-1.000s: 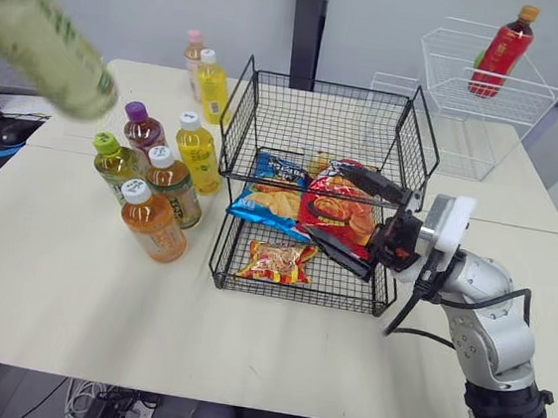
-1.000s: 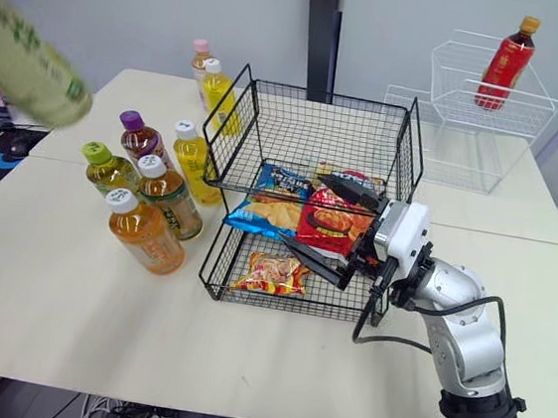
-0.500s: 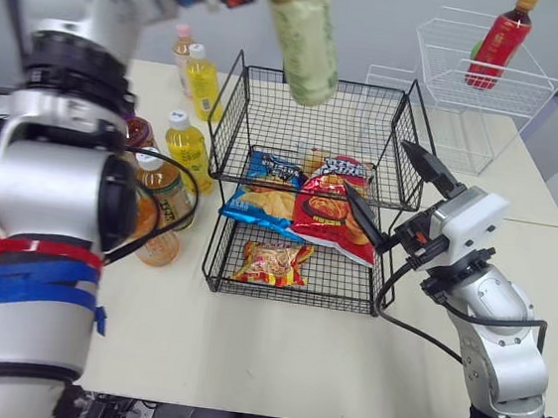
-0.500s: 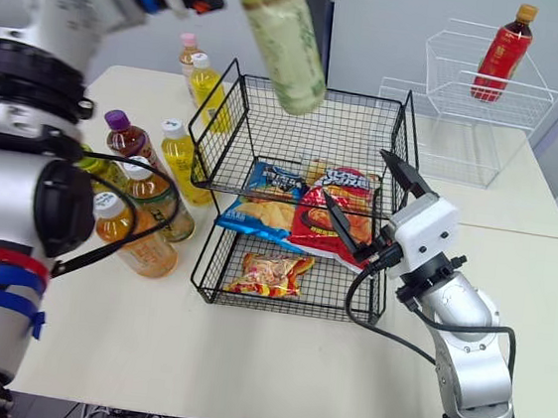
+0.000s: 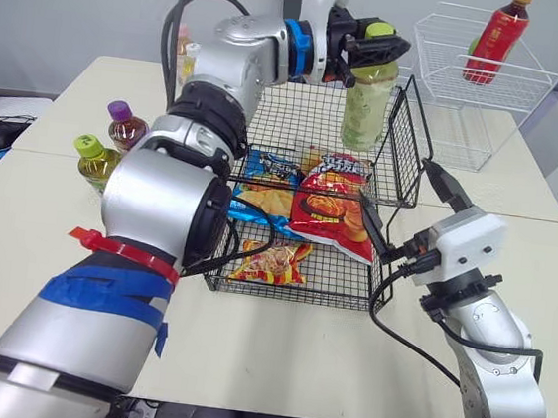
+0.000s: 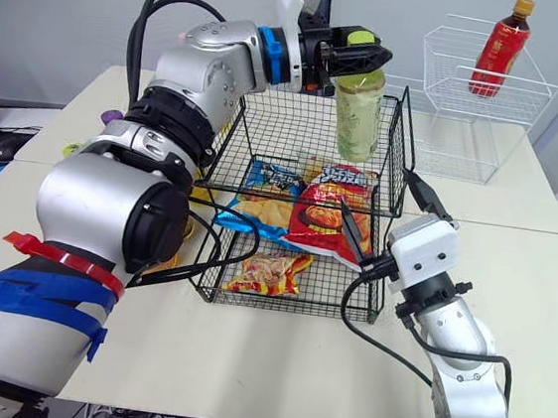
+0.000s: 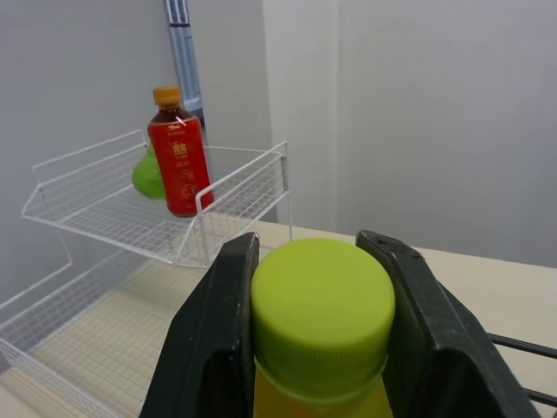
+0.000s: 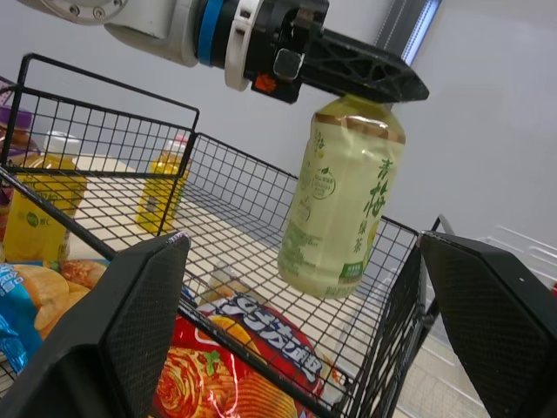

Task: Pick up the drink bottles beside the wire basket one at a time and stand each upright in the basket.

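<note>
Held by its cap in the clamped left gripper (image 7: 322, 305), 1 full bottle (image 5: 368, 104) is standing in the wire basket (image 5: 405, 122), probably heavy, slippery; right gripper (image 5: 406, 204) gaping, empty.

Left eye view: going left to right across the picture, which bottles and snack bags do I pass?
green-capped bottle → purple-capped bottle → blue snack bag → pale green bottle held by the left gripper → red bottle in the white rack
</note>
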Motion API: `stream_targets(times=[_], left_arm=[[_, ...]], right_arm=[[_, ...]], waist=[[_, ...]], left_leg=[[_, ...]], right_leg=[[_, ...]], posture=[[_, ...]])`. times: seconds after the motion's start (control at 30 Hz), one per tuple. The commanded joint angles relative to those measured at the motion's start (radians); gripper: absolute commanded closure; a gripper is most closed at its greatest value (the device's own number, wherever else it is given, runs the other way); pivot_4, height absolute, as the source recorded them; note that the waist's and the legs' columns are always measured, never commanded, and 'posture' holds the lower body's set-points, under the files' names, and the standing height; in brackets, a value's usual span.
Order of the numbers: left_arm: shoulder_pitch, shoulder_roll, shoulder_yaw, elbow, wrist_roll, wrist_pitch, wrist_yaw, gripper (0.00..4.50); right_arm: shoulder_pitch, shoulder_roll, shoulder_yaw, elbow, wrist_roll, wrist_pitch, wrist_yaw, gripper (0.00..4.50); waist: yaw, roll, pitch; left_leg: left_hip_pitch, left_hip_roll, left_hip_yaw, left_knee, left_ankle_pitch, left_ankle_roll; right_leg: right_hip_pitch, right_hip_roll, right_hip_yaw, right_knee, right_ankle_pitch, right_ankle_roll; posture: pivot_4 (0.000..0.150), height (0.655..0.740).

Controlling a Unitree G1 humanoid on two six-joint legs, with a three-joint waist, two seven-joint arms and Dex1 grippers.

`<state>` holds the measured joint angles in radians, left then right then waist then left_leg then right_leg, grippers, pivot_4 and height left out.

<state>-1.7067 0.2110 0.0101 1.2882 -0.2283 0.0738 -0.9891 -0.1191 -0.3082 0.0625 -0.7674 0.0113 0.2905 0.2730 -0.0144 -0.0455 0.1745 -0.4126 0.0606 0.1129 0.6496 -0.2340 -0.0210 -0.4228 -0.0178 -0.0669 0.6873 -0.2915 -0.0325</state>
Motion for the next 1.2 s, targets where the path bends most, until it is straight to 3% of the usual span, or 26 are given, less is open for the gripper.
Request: stream_targets(times=[0.03, 0.1, 0.43, 0.63, 0.8, 0.97, 1.2], left_arm=[[-0.046, -0.021, 0.038, -0.007, 0.018, -0.035, 0.024, 3.13], [-0.045, -0.031, 0.046, 0.003, 0.032, -0.044, 0.040, 3.13], [-0.042, -0.016, 0.107, 0.006, 0.051, -0.028, 0.028, 0.05], [-0.029, 0.077, 0.152, -0.029, 0.031, 0.009, -0.016, 0.02], [0.038, 0.179, 0.175, -0.161, -0.007, 0.094, -0.094, 0.02], [0.271, 0.285, 0.221, -0.602, -0.112, 0.331, -0.065, 0.02], [0.708, 0.448, 0.447, -1.349, -0.281, 0.696, 0.194, 0.02]], right_arm=[[0.002, 0.003, -0.007, -0.044, -0.009, -0.020, -0.008, 0.00], [-0.005, 0.003, -0.009, -0.038, -0.008, -0.020, -0.004, 0.00], [-0.033, 0.001, -0.005, -0.035, 0.000, -0.002, 0.013, 0.00], [-0.050, -0.008, -0.003, -0.018, 0.034, -0.009, 0.048, 0.00], [-0.089, -0.032, -0.011, 0.015, 0.110, -0.025, 0.127, 0.00], [-0.181, -0.054, -0.017, 0.075, 0.231, -0.019, 0.233, 0.00], [-0.344, -0.086, -0.002, 0.240, 0.428, 0.003, 0.449, 0.00]], waist=[[0.000, 0.000, 0.000], [0.000, 0.000, 0.000], [-0.007, 0.000, 0.000], [-0.019, 0.000, 0.000], [-0.018, 0.000, 0.000], [-0.019, 0.001, 0.000], [-0.027, 0.001, 0.000]], left_leg=[[0.000, 0.000, 0.000, 0.001, 0.000, 0.000], [0.000, 0.000, 0.000, 0.002, 0.000, 0.000], [0.000, 0.001, -0.003, 0.013, 0.000, 0.000], [0.000, 0.001, -0.002, 0.013, 0.000, 0.000], [0.002, 0.002, -0.003, 0.013, 0.000, 0.000], [0.005, 0.002, -0.001, 0.013, 0.000, 0.000], [0.006, 0.003, 0.000, 0.013, 0.000, 0.000]], right_leg=[[0.000, 0.000, 0.000, 0.001, 0.000, 0.000], [0.000, 0.000, 0.000, 0.002, 0.000, 0.000], [0.001, 0.000, 0.000, 0.011, 0.000, 0.000], [0.001, 0.000, 0.000, 0.011, 0.000, 0.000], [0.001, 0.002, 0.001, 0.013, 0.000, 0.000], [0.004, 0.001, 0.003, 0.014, 0.000, 0.000], [0.003, 0.001, 0.005, 0.018, 0.003, -0.006]], posture=[[0.150, 0.7400], [0.150, 0.7400], [0.150, 0.7400], [0.150, 0.7400], [0.150, 0.7400], [0.150, 0.7400], [0.150, 0.7400]])
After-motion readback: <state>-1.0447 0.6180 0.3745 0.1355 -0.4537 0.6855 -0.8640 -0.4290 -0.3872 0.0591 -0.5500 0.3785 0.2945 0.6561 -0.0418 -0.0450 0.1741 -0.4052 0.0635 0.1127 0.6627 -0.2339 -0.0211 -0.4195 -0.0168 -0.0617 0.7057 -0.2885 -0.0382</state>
